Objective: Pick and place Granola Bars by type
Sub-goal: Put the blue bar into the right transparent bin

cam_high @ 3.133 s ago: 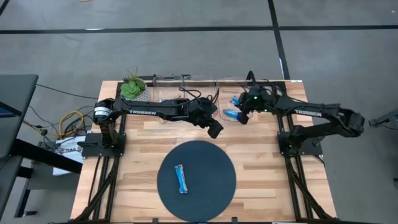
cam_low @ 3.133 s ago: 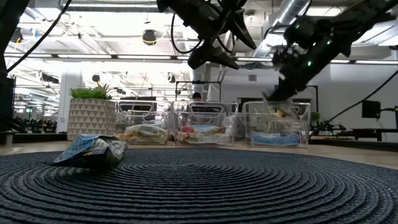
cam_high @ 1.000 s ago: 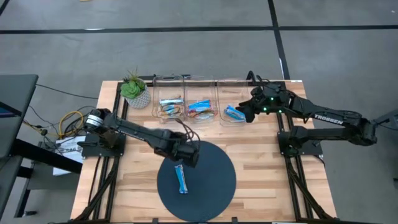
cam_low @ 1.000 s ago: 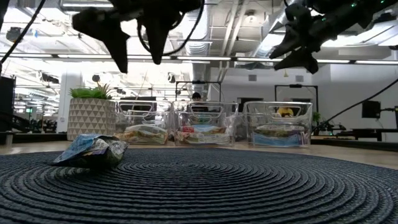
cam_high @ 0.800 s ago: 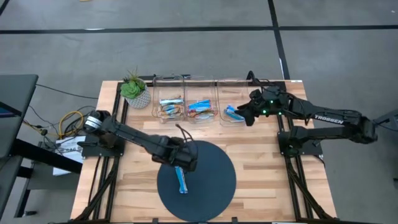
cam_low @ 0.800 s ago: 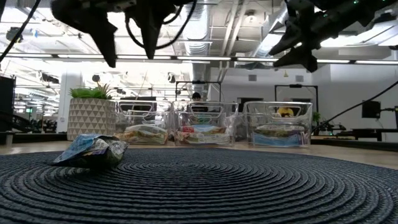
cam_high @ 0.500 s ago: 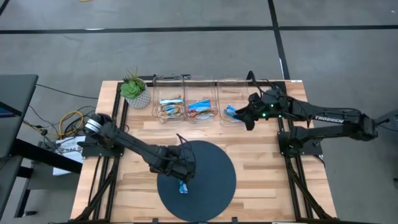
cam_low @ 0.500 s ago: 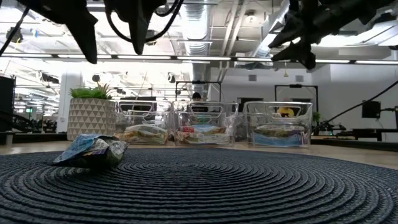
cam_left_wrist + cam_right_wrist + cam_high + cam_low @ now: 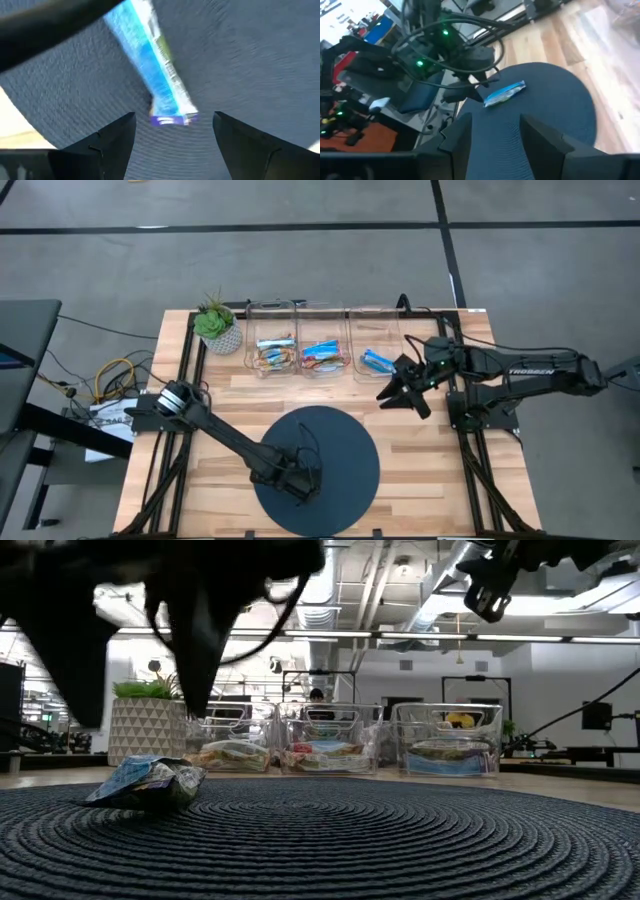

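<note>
Hovering my left gripper (image 9: 172, 137) over blue bar (image 9: 152, 67) on round mat (image 9: 345, 442), jaws apart, right gripper (image 9: 402, 392) jaws apart near bins (image 9: 322, 355).

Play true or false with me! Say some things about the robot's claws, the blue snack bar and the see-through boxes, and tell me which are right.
1. The left claw is open right above the blue bar on the round dark mat. True.
2. The blue bar is already in a box. False: it lies on the mat.
3. There are three clear boxes in a row, with bars inside. True.
4. The right claw is holding a bar. False: it is open and empty, near the boxes.
5. A potted plant stands at the end of the row of boxes. True.
</note>
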Available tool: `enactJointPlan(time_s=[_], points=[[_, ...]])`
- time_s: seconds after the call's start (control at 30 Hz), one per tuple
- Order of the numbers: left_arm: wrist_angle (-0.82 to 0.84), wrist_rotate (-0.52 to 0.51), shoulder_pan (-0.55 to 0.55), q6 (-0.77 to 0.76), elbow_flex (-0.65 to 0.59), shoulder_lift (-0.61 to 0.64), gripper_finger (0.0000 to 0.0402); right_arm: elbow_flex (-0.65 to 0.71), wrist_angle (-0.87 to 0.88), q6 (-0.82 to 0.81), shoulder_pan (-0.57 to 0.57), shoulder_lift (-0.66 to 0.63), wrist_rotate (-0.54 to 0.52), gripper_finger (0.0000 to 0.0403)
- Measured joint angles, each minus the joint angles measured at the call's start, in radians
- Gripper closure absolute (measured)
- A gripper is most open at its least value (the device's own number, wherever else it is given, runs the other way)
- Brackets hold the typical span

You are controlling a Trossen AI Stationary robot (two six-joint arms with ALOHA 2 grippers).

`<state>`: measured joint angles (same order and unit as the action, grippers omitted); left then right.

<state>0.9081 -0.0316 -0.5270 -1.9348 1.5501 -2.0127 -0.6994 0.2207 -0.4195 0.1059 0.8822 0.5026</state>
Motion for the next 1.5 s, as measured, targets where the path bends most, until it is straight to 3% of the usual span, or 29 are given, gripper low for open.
enactJointPlan(time_s=[0.2,0.4,0.67,1.33,1.5], points=[[0.006,0.046,0.0,-0.017,-0.001,-0.061,0.0143,0.0,0.002,-0.002,-0.039,0.001,-0.004,0.0253],[0.006,-0.018,0.019,-0.026,-0.001,-0.069,0.0143,0.0,0.003,0.001,-0.041,0.003,-0.005,0.0263],[0.001,-0.03,0.05,-0.027,-0.001,-0.068,0.0143,0.0,0.003,0.009,-0.04,0.003,-0.005,0.0269],[0.066,-0.026,0.056,-0.043,-0.001,-0.068,0.0143,0.0,0.003,0.012,-0.04,0.003,-0.007,0.027],[0.055,0.016,0.056,-0.032,-0.001,-0.1,0.0143,0.0,0.003,0.027,-0.04,0.003,-0.007,0.0269]])
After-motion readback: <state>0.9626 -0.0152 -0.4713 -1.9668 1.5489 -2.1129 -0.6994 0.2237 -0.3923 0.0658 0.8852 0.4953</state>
